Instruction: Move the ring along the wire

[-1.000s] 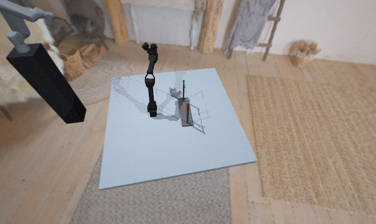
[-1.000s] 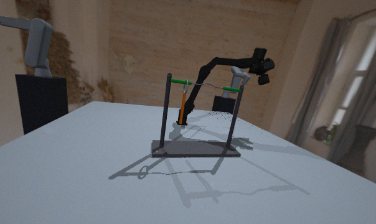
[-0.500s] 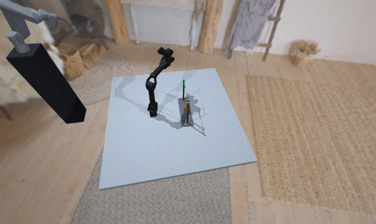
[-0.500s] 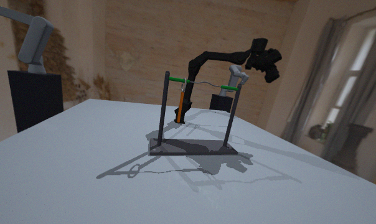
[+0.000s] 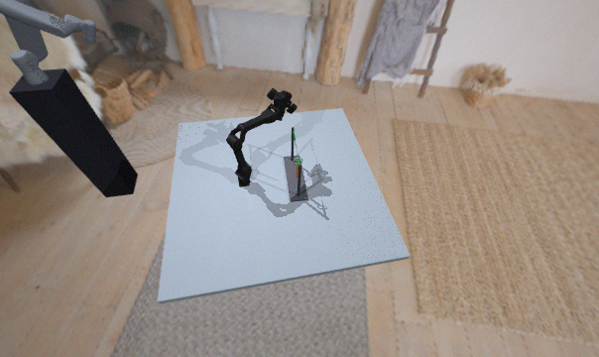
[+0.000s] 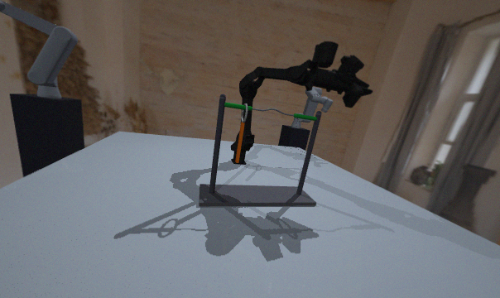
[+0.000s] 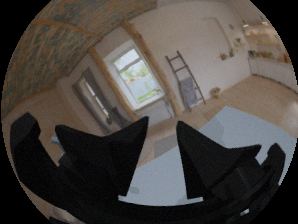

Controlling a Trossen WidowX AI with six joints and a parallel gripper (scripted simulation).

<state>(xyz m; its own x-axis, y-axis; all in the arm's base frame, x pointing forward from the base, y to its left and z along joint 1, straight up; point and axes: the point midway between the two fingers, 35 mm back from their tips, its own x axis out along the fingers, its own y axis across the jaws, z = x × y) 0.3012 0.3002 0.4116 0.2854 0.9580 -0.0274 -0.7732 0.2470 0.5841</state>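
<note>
The ring hangs around the inner end of the green part next to the left post in the exterior view. Its orange handle points down, tilted slightly. The thin grey wire runs to the other green part at the right post. My gripper is partly open and empty, with a gap between its fingertips. It is raised above wire height, out past the right post in the exterior view, away from the handle. The ring and handle are not visible in the wrist view.
The posts stand on a dark base plate on the pale table. My arm's base stands left of it in the top view. A grey arm on a black pedestal stands off the table.
</note>
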